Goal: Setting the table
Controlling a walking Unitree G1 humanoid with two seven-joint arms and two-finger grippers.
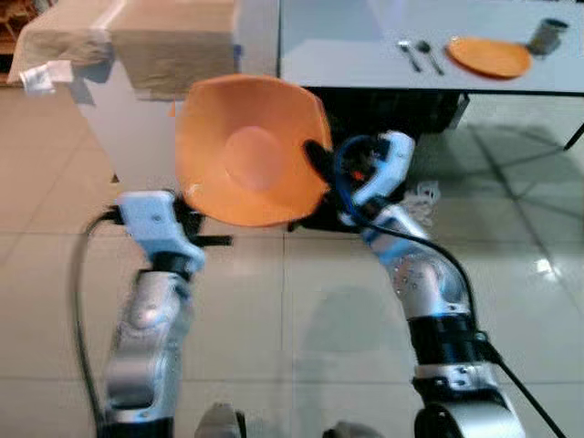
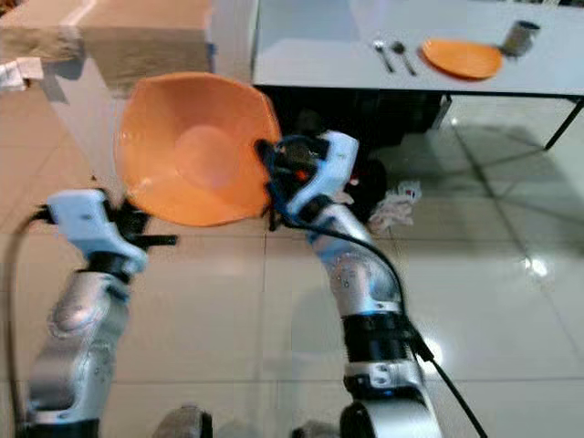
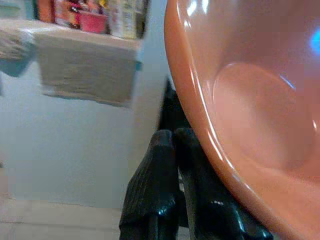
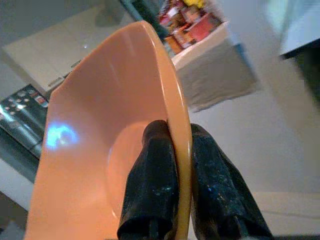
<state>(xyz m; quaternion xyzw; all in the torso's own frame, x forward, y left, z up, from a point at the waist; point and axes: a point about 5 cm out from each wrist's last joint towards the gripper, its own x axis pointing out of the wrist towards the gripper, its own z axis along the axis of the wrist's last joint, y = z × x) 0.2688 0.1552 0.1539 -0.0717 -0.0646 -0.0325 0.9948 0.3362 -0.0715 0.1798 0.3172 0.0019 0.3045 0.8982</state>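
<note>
An orange bowl [image 1: 248,151] hangs tilted in the air in front of me, its hollow facing me. My right gripper [image 4: 182,137] is shut on the bowl's rim, one finger inside and one outside; in the left eye view it sits at the bowl's right edge [image 1: 315,155]. My left gripper [image 3: 175,137] is shut, fingers pressed together, just beside the bowl's lower left edge [image 3: 250,100]. Ahead, a white table [image 1: 347,46] carries an orange plate [image 1: 488,57], a fork [image 1: 409,55], a spoon [image 1: 429,57] and a grey cup [image 1: 547,36].
A white counter draped with a beige cloth [image 1: 173,46] stands at the left, close to the table's left end. Dark things and a crumpled white cloth [image 2: 394,205] lie under the table. Beige floor tiles [image 1: 301,301] stretch between me and the table.
</note>
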